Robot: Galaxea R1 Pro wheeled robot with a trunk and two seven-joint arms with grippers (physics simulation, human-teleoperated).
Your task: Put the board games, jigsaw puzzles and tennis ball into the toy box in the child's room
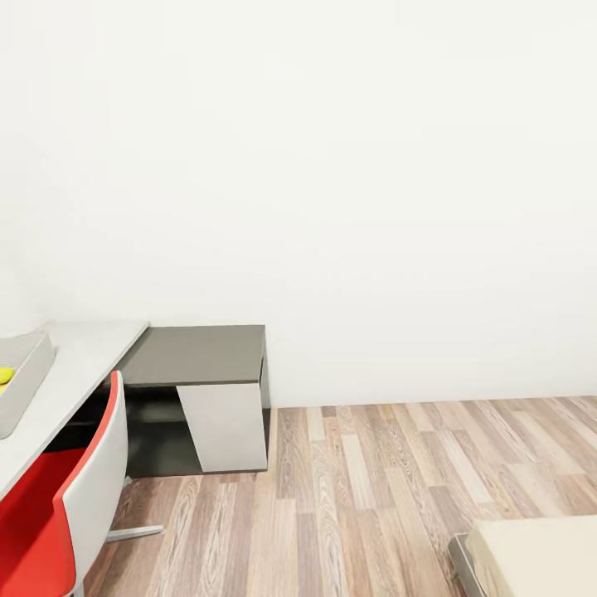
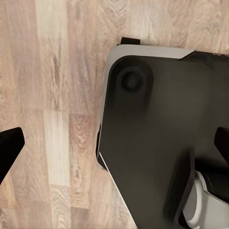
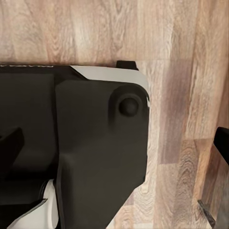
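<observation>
Head view first: a bare white wall point(image 1: 332, 166) takes up most of the picture, with wood-plank floor point(image 1: 373, 497) running along below it. Over at nine o'clock the light grey top of the table point(image 1: 83, 356) comes in from the edge, and its lower dark grey section point(image 1: 203, 355) sits just past it toward the middle, with a pale slanted panel point(image 1: 222, 427) underneath. On the table, right at the nine o'clock edge, sits the toy box point(image 1: 25, 377), cut off by the frame, and there is a yellow-green bit point(image 1: 5, 376) showing inside it; too little is visible to say which toy that is. At seven o'clock a chair point(image 1: 75, 506) with a red seat and a white shell stands tucked against the table. Down at five o'clock, the beige corner of the bed point(image 1: 539, 555) pokes in.

Left wrist view now: looking straight down on plank floor, with the robot's dark base point(image 2: 157, 133), white-trimmed, spreading from the centre out to four o'clock. The left end effector point(image 2: 117, 148) has its two dark fingertips at opposite edges of the picture, one at nine o'clock and one at three, spread wide with nothing between them.

Right wrist view: same story, floor and the dark base point(image 3: 90, 143) from the other side. The right end effector point(image 3: 117, 145) also shows its fingertips far apart at nine and three o'clock, holding nothing.
</observation>
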